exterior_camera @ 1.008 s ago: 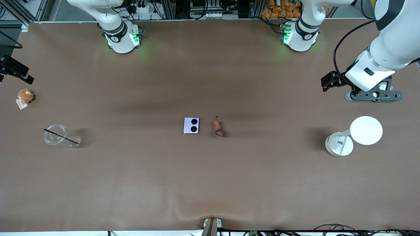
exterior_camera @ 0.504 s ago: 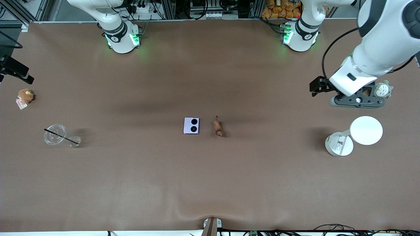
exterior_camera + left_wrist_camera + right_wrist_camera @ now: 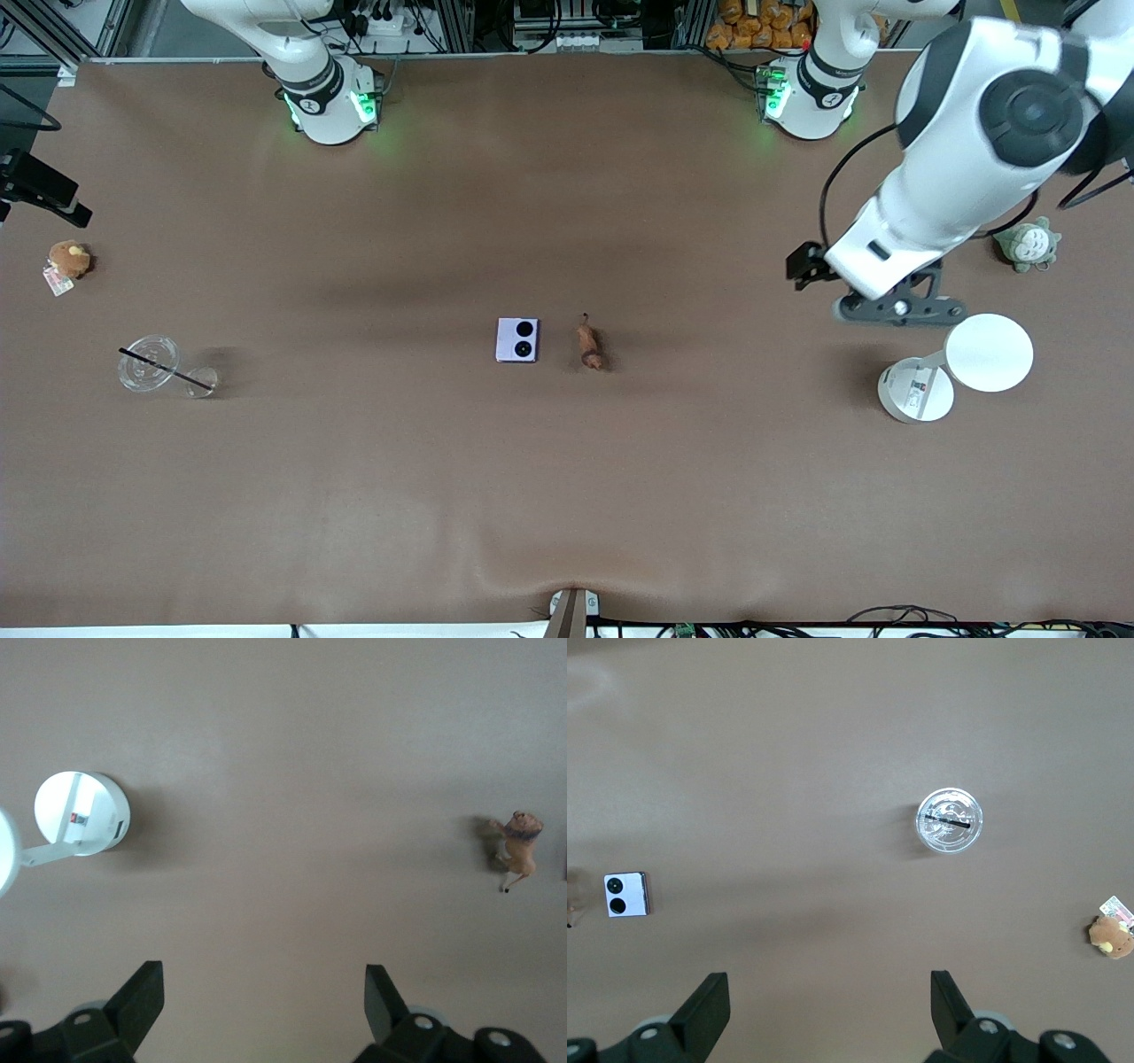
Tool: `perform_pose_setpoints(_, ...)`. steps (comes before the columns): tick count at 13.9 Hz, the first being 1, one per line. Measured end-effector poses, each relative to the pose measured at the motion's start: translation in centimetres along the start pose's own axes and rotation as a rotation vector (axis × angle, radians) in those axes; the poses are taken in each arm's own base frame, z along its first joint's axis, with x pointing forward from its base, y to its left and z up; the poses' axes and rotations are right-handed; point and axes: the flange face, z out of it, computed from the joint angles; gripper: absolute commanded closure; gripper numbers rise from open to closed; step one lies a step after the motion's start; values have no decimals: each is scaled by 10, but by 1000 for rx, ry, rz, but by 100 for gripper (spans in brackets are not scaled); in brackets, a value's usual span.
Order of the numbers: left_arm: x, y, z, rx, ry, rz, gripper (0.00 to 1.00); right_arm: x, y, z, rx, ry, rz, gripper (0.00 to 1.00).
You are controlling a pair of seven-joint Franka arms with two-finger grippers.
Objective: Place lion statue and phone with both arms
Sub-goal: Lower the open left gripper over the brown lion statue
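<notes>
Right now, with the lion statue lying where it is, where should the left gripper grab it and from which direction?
Probably from straight above, fingers across the narrow midbody of the lion statue. It is small and elongated, its long axis running nearer-to-farther from the front camera, so closing across the width looks most secure. The phone beside it leaves a gap for one finger. The left gripper is open, up near the white lamp.

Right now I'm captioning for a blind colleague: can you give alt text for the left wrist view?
The left gripper, fingers open and empty, hangs over bare brown table. The lion statue lies on the table at one edge of the picture, untouched, and a white round-based lamp stands at the other edge.
</notes>
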Motion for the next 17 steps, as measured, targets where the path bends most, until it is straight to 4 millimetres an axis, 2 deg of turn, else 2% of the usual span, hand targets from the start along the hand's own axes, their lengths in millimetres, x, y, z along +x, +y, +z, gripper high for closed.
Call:
perform_pose_setpoints(5, 19, 33, 13, -8, 15, -19, 0, 0, 0, 0, 0, 0, 0, 0)
perform_pose_setpoints(9, 27, 67, 27, -21, 40, -48, 0, 0, 0, 0, 0, 0, 0, 0)
perform_pose_setpoints(13, 34, 110, 37, -36, 56, -92, 0, 0, -1, 0, 0, 0, -3, 0)
perform_pose_setpoints(17, 30, 150, 63, -27, 33, -120, 0, 0, -1, 0, 0, -1, -2, 0)
